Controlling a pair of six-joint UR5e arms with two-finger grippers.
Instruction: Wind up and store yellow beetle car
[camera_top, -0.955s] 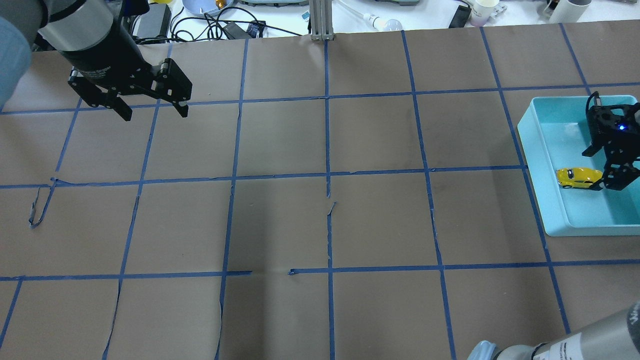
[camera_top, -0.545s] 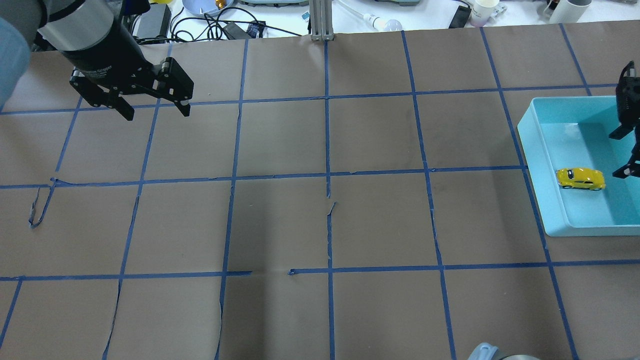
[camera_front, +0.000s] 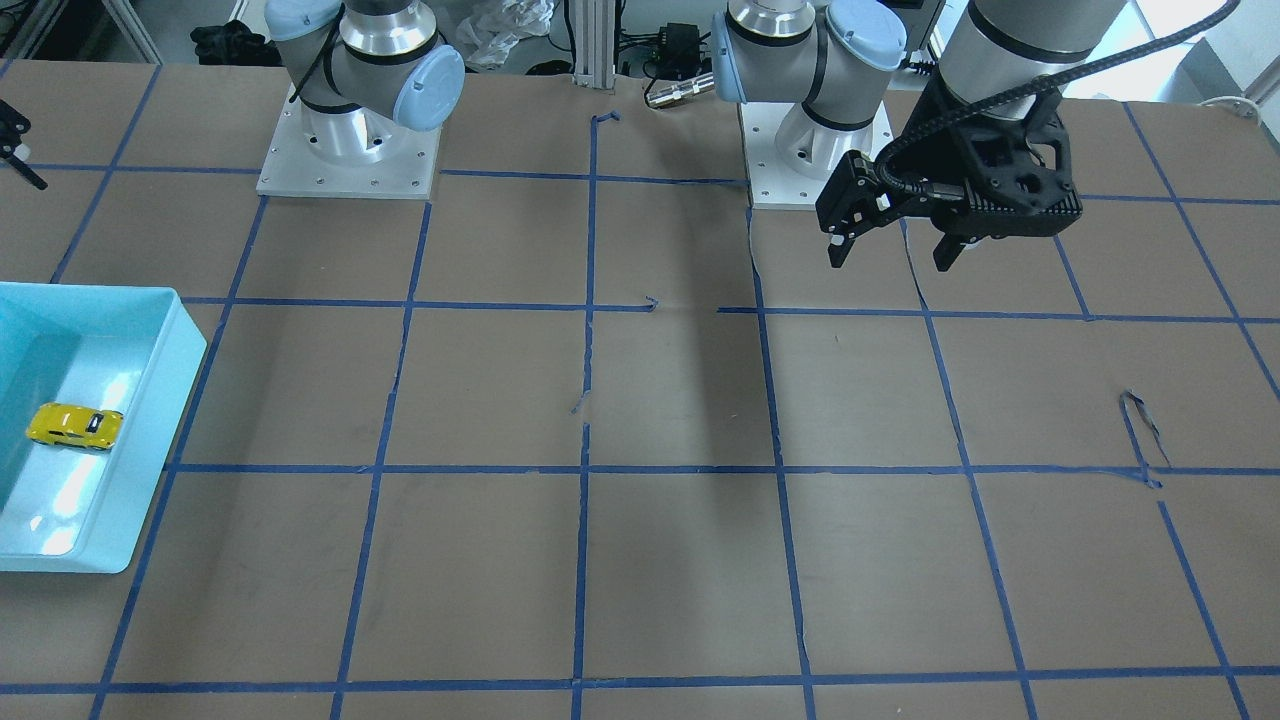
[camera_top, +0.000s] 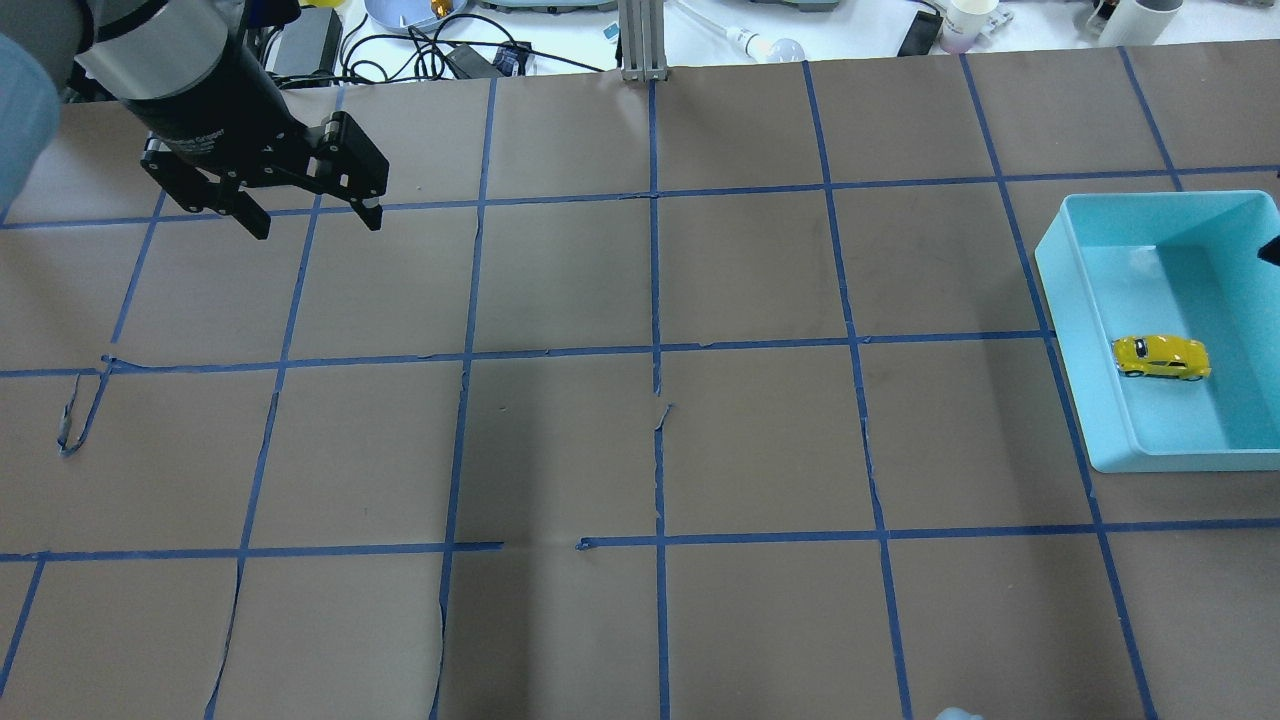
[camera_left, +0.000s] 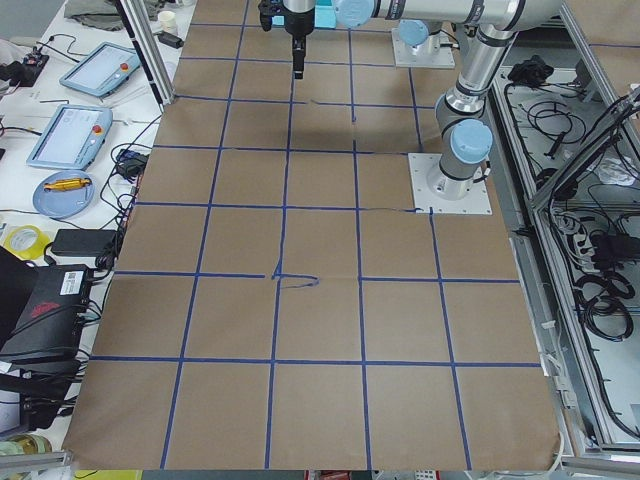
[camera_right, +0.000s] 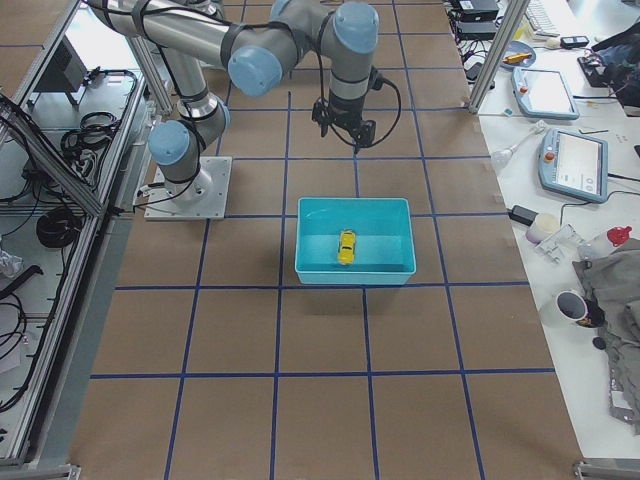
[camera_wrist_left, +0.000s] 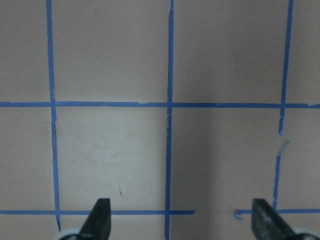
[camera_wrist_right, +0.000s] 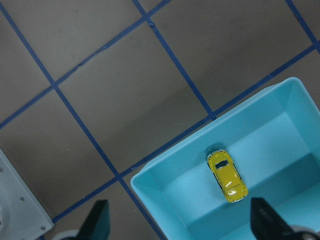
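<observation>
The yellow beetle car (camera_top: 1161, 357) sits on its wheels on the floor of the teal bin (camera_top: 1080, 340), close to the wall nearest the table's middle and clear of the corners. Nothing is touching it.

We reckon it's light and rigid, with a glossy rounded shell, so a pinch over the roof would likely slide off. It's also on free wheels, so any nudge along its length could send it rolling. Best bet, we think, is squeezing across the two flat sides at the doors, between the wheels. It's smaller than either tool, so the jaws wouldn't need much opening.

The right tool (camera_wrist_right: 181, 222) hangs high above the bin with its jaws spread and nothing in them. Its wrist view looks straight down on the car.

The left tool (camera_top: 315, 226) is also spread and empty, hovering over the bare brown table (camera_top: 760, 440), way off on the far side from the bin.

Compared with a second ago, the right tool was down in the bin right at the car. Half a second ago it had risen toward the bin's outer edge, and now only a dark sliver of it shows in the overhead view. The car and the left tool haven't budged.
</observation>
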